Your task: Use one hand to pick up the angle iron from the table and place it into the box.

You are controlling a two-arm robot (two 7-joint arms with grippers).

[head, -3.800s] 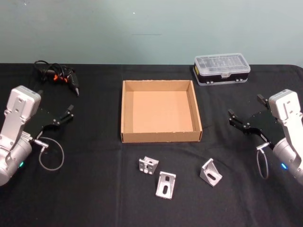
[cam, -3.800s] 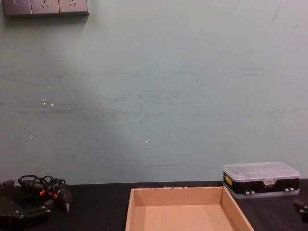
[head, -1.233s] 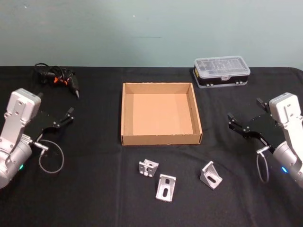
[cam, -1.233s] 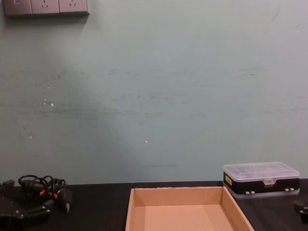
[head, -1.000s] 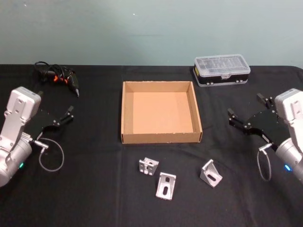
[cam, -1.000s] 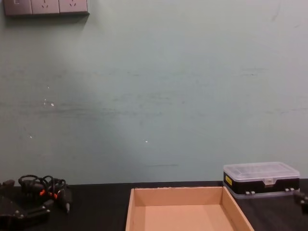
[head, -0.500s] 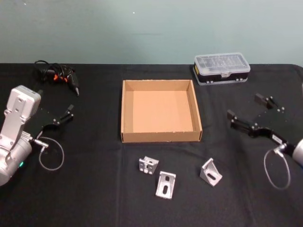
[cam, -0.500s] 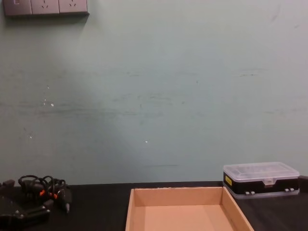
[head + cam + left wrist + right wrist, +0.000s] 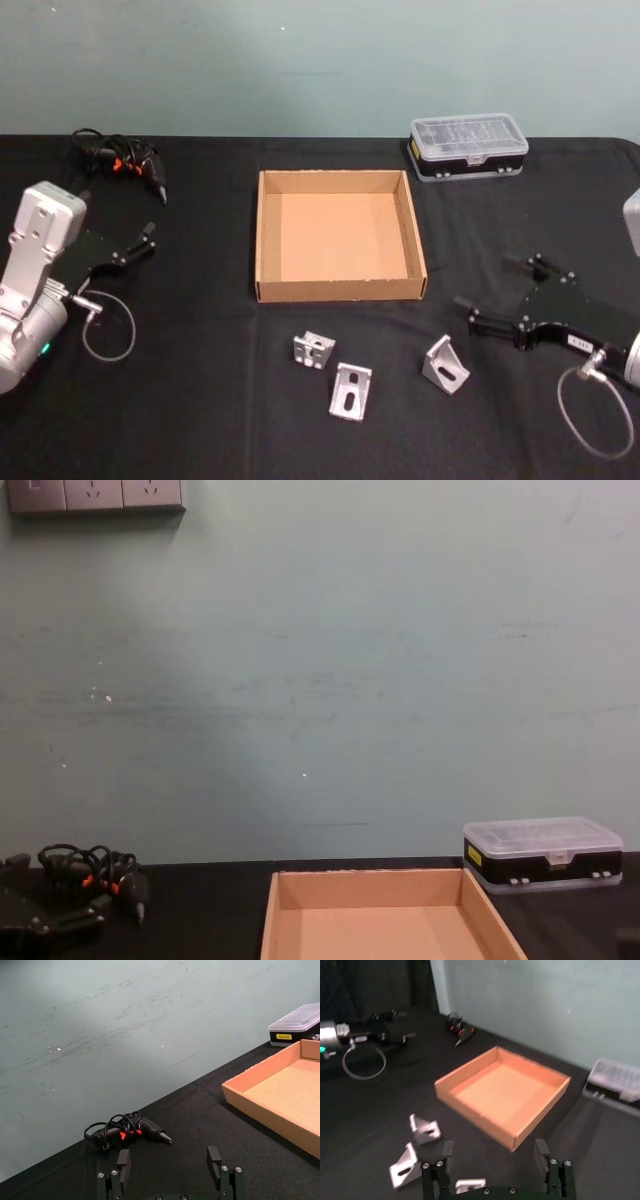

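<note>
Three silver angle irons lie on the black table in front of the box: one on the left (image 9: 313,349), one in the middle (image 9: 350,390) and one on the right (image 9: 446,364). The right wrist view shows them as well (image 9: 425,1129), (image 9: 405,1166), (image 9: 468,1185). The tan cardboard box (image 9: 340,291) sits open in mid-table, and nothing lies inside it. My right gripper (image 9: 487,283) is open, just right of the right angle iron and pointing toward the box, with nothing held. My left gripper (image 9: 145,240) is open and parked at the far left.
A black case with a clear lid (image 9: 468,146) stands behind the box to the right. At the back left lies a black tool with coiled cable (image 9: 120,160). Bare table surrounds the angle irons. Wall sockets (image 9: 95,494) sit high on the wall.
My right gripper has swung from beside the box's right wall down and left toward the right angle iron, still open. The left arm and the objects have not moved.
</note>
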